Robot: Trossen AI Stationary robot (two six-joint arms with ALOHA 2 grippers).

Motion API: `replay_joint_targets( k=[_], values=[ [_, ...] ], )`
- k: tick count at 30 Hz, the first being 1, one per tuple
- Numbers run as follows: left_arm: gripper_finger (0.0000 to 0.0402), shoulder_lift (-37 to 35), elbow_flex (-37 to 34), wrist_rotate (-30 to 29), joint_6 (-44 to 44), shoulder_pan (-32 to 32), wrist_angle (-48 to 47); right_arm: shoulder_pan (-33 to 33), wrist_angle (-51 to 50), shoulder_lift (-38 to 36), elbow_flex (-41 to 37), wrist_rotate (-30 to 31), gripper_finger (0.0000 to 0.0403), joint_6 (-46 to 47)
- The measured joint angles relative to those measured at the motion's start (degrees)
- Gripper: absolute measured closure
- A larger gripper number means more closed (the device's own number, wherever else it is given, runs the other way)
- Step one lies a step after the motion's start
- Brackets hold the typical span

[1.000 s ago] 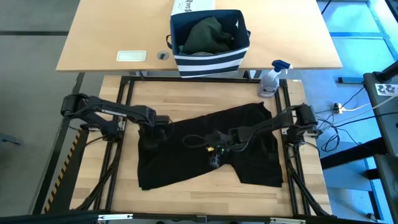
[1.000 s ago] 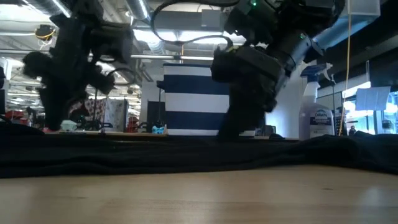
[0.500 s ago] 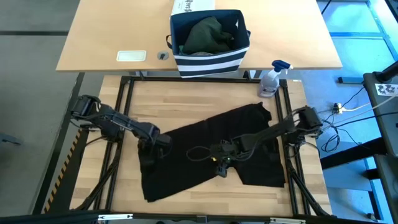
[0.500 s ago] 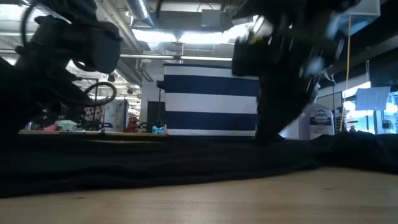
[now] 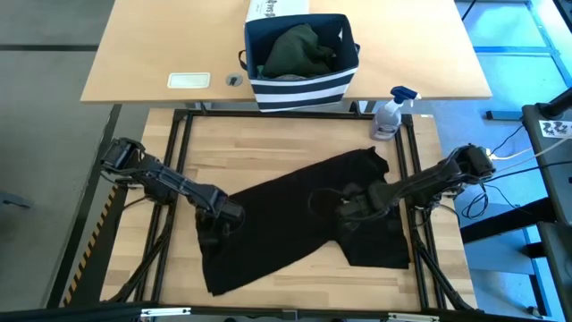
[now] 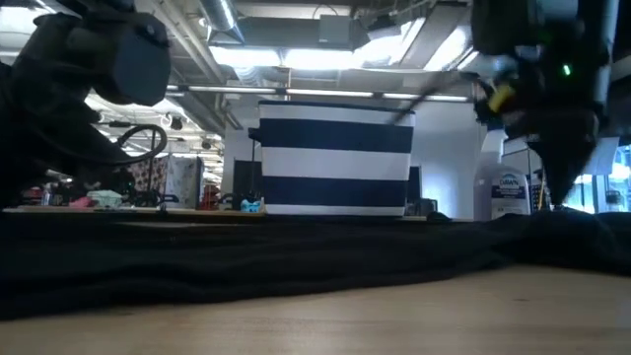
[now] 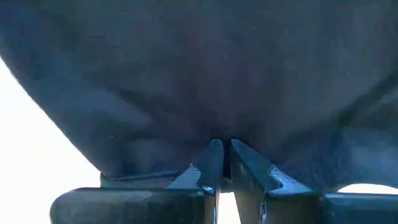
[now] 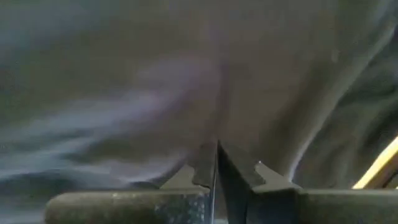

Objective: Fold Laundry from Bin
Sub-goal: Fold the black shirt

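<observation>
A: Going left to right, what is on the work table, and why does it lie that way?

B: A black garment (image 5: 295,219) lies spread across the butcher-block table (image 5: 268,143). The left gripper (image 5: 217,217) is low over the garment's left edge. In its wrist view the fingers (image 7: 211,163) are pressed together with dark cloth bunched at their tips, so it looks pinched there. My guess is that the left hold and the right gripper's sweep are meant to get the fabric flat for folding.

A: And the right side?

B: The right gripper (image 5: 350,207) is moving just above the cloth right of centre, its fingers (image 8: 208,163) closed but holding no fabric. The garment's far right corner lies near a spray bottle (image 5: 390,114).

A: Where is the rest of the laundry?

B: In the striped navy bin (image 5: 302,85), which stands beyond the work table on a lighter desk (image 5: 161,45). A dark green garment (image 5: 297,49) is heaped inside, and a white printed box (image 5: 277,9) sits just behind the bin.

A: Anything else on that desk or around?

B: A small pale rectangular pad (image 5: 189,80) lies to the bin's left. From table height, the striped bin (image 6: 335,153) fills the middle, with ceiling lights and an open workshop behind it.
</observation>
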Motion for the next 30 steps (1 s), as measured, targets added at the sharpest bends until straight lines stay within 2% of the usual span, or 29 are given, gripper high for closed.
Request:
replay_joint_targets(
  k=[4,9,11,17,24,30],
  values=[
    [0.0375,0.0,0.0,2.02,-0.24,-1.02,0.05,-2.68,8.22,0.01,-7.86,-5.18,0.0384,0.72],
    [0.0375,0.0,0.0,4.01,-2.4,-2.53,0.14,-7.88,14.89,-0.76,-14.23,-7.16,0.0384,-0.41],
    [0.0375,0.0,0.0,5.06,-2.81,-3.14,0.2,-10.85,14.88,-0.76,-14.41,-7.31,0.0384,-2.33],
    [0.0375,0.0,0.0,7.28,-4.35,-4.7,4.45,-22.25,15.54,-0.06,-11.2,-0.53,0.0384,-13.65],
    [0.0375,0.0,0.0,10.23,-5.73,-6.16,13.86,-35.44,20.2,0.11,-9.33,-0.58,0.0384,-25.41],
    [0.0375,0.0,-0.02,12.55,-5.94,-7.88,19.42,-41.15,26.11,0.09,-9.23,-1.43,0.0384,-32.6]
  ],
)
